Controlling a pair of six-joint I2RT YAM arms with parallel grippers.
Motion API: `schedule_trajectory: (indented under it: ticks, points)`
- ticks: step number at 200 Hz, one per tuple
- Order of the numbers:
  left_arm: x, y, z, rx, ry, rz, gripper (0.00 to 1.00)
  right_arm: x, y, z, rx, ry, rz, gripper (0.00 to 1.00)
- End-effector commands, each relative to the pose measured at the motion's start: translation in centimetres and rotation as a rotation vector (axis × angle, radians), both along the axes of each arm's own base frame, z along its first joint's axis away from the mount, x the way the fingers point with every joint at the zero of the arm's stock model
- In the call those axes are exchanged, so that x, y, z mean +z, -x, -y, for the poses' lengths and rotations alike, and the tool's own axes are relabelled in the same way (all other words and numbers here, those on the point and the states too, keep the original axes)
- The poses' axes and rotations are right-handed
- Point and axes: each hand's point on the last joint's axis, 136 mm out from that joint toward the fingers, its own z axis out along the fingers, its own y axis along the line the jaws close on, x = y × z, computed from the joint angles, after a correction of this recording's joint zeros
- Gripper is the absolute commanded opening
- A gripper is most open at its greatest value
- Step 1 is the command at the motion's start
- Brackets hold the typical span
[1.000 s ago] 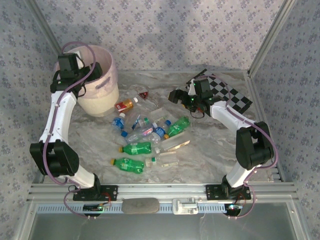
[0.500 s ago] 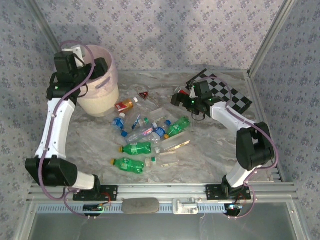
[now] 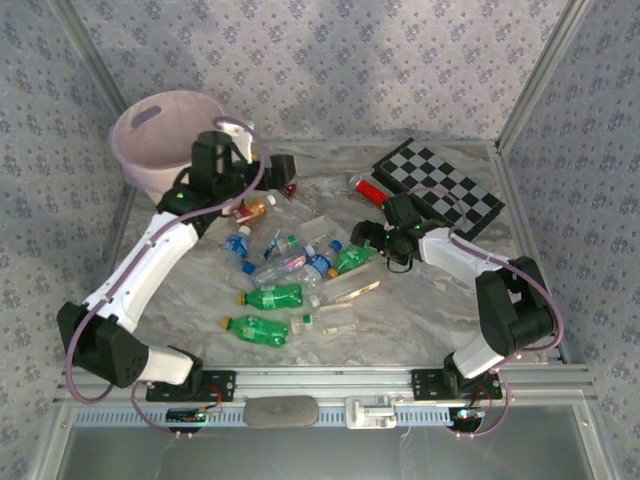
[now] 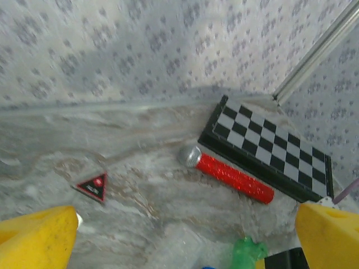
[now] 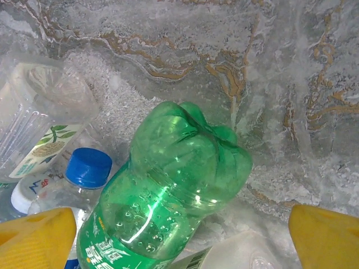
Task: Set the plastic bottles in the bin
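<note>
Several plastic bottles lie in a heap mid-table: a red-labelled one with a white cap (image 3: pixel 250 209), green ones (image 3: pixel 275 296) (image 3: pixel 257 329), and clear ones with blue caps (image 3: pixel 237 245). The pale pink bin (image 3: pixel 150 150) stands at the back left. My right gripper (image 3: pixel 368 238) (image 5: pixel 179 241) is open, its yellow fingers (image 5: pixel 36 238) straddling the base of a green bottle (image 5: pixel 168 190) (image 3: pixel 352 258) without touching it. My left gripper (image 3: pixel 280 168) (image 4: pixel 185 246) hangs open and empty above the table, right of the bin.
A chessboard (image 3: pixel 440 187) (image 4: pixel 269 148) lies at the back right with a long red bar (image 3: pixel 368 190) (image 4: pixel 233 175) along its near edge. A small red-and-black triangle (image 4: pixel 92 186) lies just below my left gripper. Patterned walls close in the back and sides.
My left arm has swung away from over the bin, rightward and out above the table. My right gripper has come down from beside the chessboard to the green bottle.
</note>
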Motion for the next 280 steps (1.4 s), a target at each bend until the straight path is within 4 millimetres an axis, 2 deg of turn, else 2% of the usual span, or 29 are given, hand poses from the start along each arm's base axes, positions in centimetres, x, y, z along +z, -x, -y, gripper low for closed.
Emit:
schedule_trajectory:
  ticks: [1,41,89,184,242,280]
  points:
    - [-1.6,-0.6,1.6,0.014,0.046,-0.009,0.99,-0.1,-0.5,0.2,-0.052,0.004,0.014,0.99]
    - [-6.3,0.7,3.9,-0.006,0.023,-0.108,0.99,-1.0,-1.1,-0.4,-0.058,-0.017,0.009,0.98]
    - [-9.4,1.9,4.7,-0.002,0.008,-0.172,0.99,-2.1,-2.0,-1.0,-0.063,-0.038,0.003,0.95]
    - [-10.0,1.7,5.5,0.002,-0.005,-0.177,0.99,-3.9,-3.9,-1.6,-0.1,-0.098,0.011,0.86]
    - [-10.6,1.8,5.0,0.022,-0.022,-0.187,0.99,-4.7,-4.6,-1.7,-0.128,-0.15,0.011,0.69]
    - [-10.9,1.8,4.9,0.027,-0.029,-0.19,0.99,-4.3,-4.9,-1.4,-0.143,-0.168,0.032,0.62]
